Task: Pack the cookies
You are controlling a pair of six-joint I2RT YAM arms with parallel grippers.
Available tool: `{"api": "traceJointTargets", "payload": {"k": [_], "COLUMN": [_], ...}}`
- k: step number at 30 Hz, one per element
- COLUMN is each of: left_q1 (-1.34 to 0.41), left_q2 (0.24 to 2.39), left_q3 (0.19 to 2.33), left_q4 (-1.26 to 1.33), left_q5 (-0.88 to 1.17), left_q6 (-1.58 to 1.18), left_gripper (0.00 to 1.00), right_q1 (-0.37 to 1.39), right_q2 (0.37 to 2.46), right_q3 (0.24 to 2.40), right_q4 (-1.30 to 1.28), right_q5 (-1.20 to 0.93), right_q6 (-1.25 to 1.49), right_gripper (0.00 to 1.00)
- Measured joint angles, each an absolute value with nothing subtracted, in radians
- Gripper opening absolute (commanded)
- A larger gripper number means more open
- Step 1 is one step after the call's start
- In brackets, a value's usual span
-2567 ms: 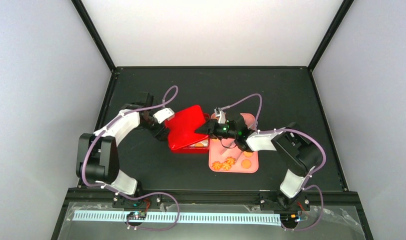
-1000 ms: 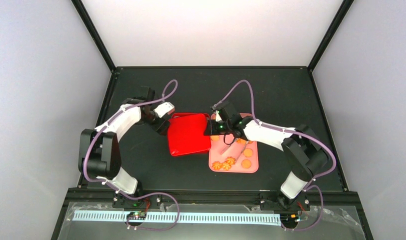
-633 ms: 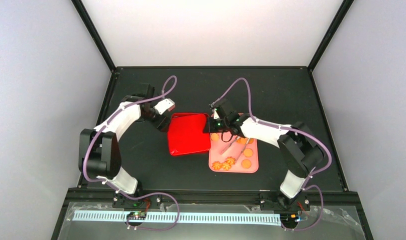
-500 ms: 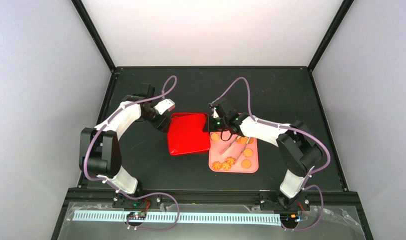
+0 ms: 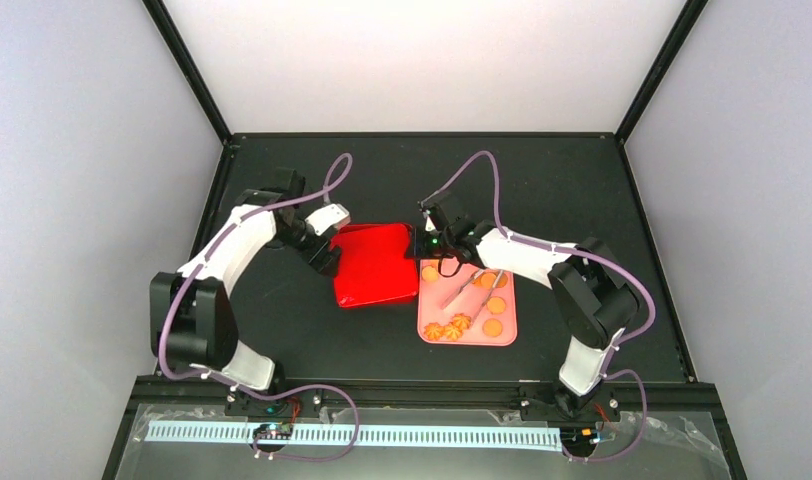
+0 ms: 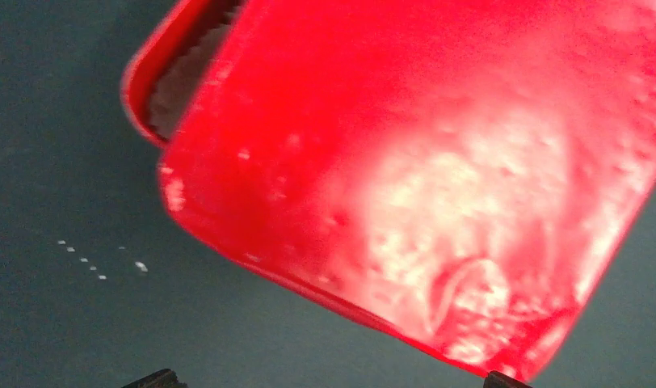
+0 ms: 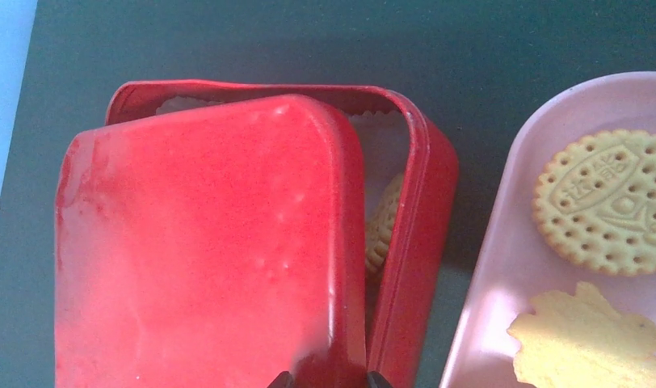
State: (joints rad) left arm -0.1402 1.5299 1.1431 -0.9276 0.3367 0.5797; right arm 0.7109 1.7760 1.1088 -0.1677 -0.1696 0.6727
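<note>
A red tin (image 5: 375,264) lies left of a pink tray (image 5: 504,338). Its red lid (image 7: 203,242) rests askew on the base (image 7: 414,242), leaving a gap where one cookie (image 7: 384,222) and white paper show. More cookies (image 5: 452,327) lie on the tray: a round one (image 7: 603,202) and a flower-shaped one (image 7: 591,343) in the right wrist view. My right gripper (image 7: 330,380) (image 5: 420,246) is shut on the lid's right rim. My left gripper (image 6: 329,380) (image 5: 324,258) stands open at the tin's left edge, only bare table between its fingers.
Metal tongs (image 5: 474,288) lie across the pink tray among the cookies. The black table (image 5: 542,190) is bounded by black frame posts and white walls. Purple cables loop above both arms.
The lid, raised earlier, now lies on the tin. My left gripper has opened wider and drawn slightly away from the tin. My right gripper has shifted left and closed on the lid's rim.
</note>
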Motion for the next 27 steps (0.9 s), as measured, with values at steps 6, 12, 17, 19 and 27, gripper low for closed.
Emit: {"api": "traceJointTargets", "payload": {"k": [6, 12, 17, 19, 27], "left_q1": [-0.193, -0.287, -0.389, -0.44, -0.528], "left_q2": [1.412, 1.328, 1.298, 1.28, 1.267], "left_q3": [1.027, 0.883, 0.852, 0.826, 0.797], "left_q4": [-0.957, -0.903, -0.807, -0.766, -0.701], "left_q5": [0.372, 0.281, 0.118, 0.049, -0.099], "left_q6": [0.66, 0.687, 0.676, 0.67, 0.633], "left_gripper": [0.99, 0.99, 0.99, 0.99, 0.99], "right_q1": [0.71, 0.71, 0.71, 0.71, 0.71], "right_q2": [1.778, 1.778, 1.778, 1.778, 1.778], "right_q3": [1.118, 1.133, 1.139, 1.139, 1.139], "right_q4": [-0.18, -0.204, -0.214, -0.215, -0.219], "right_q5": [-0.161, -0.148, -0.14, -0.139, -0.129], "right_q6": [0.69, 0.694, 0.694, 0.694, 0.694], "right_gripper": [0.21, 0.21, 0.2, 0.21, 0.21]}}
